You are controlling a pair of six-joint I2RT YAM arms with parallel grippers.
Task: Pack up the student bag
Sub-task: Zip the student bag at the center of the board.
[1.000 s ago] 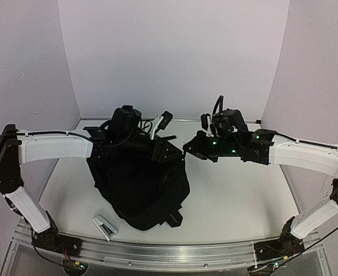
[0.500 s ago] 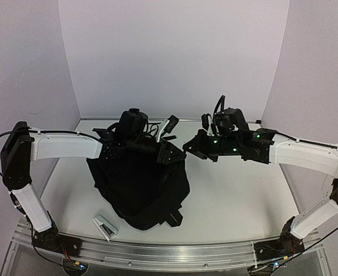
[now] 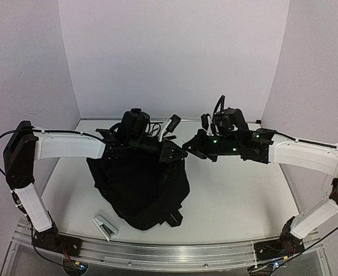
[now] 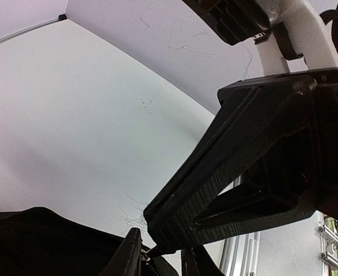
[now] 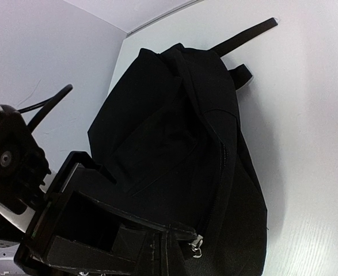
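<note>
One student bag (image 3: 140, 190) lies on table (image 3: 232, 195), contents unseen.

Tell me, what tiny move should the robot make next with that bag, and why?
Probably pinch the left claw onto the zipper pull. Its tips sit right at the pull, and the right claw is shut on the student bag at its edge close by, seemingly steadying it for unzipping.

Lab: white-walled enclosure (image 3: 174, 57), aluminium rail (image 3: 174, 253)
</note>
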